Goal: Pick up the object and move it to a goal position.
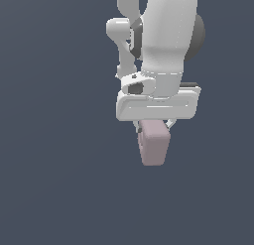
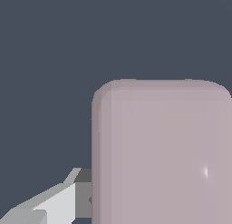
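Pale pinkish-mauve block (image 1: 155, 142), matte, rounded edges, elongated, hanging near upright with slight tilt, upper end hidden behind the gripper (image 1: 155, 124), lower end free against plain dark blue-grey background.

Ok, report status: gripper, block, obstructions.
Gripper shut on pinkish-mauve block. Block hangs upright below the hand, apparently off the surface. Nothing seen in the way; no goal marker visible.

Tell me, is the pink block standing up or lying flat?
Standing up: the pink block hangs lengthwise straight down from the end effector, which is shut on it.
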